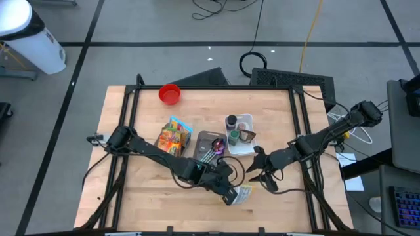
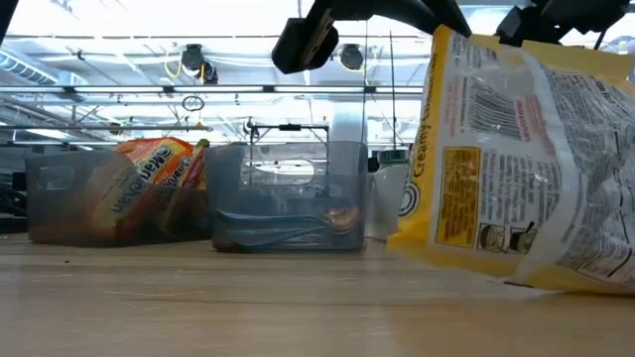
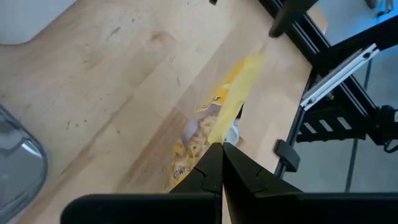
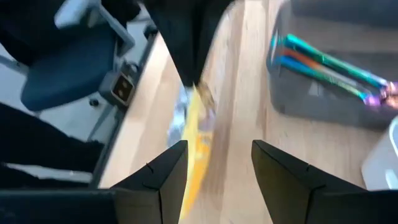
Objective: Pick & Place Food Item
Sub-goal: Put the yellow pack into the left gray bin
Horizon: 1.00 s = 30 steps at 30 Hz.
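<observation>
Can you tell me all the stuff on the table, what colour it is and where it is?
yellow pasta packet: 1, yellow and white, near front edge, pinched by the left gripper
red bowl: 1, red, back left of table
snack bag bin: 1, clear bin with colourful orange bags, left of middle
cutlery bin: 1, grey, with shiny utensils, middle
white tray: 1, white, holding small jars, right of middle
table: 1, light wood
left gripper: 1, black, shut on the packet's edge
right gripper: 1, black, open, just right of the packet
</observation>
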Each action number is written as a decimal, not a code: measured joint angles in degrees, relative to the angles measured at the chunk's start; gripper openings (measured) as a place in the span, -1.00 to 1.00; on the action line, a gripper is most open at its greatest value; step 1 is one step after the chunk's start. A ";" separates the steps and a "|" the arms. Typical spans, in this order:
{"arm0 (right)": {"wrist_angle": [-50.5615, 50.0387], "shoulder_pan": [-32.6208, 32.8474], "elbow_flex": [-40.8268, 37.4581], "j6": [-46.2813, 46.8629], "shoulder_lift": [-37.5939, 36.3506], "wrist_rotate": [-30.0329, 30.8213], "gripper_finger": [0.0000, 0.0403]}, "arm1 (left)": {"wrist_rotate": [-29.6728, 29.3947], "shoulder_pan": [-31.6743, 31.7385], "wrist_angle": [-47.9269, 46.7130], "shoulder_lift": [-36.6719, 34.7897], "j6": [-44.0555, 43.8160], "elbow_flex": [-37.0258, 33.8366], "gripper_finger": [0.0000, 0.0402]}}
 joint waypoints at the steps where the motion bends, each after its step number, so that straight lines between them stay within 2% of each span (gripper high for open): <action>1: -0.35 0.08 0.00 -0.03 0.00 0.02 -0.15 | 0.02 0.06 0.02 0.00 0.00 0.02 -0.98; 24: -0.77 0.15 0.00 -1.44 3.28 -1.36 -0.16 | 1.72 4.30 4.28 0.02 1.75 0.01 -0.98; 30: -3.97 0.01 0.00 -2.55 3.28 -1.38 -0.39 | 1.93 4.51 4.46 0.02 1.74 0.00 -0.98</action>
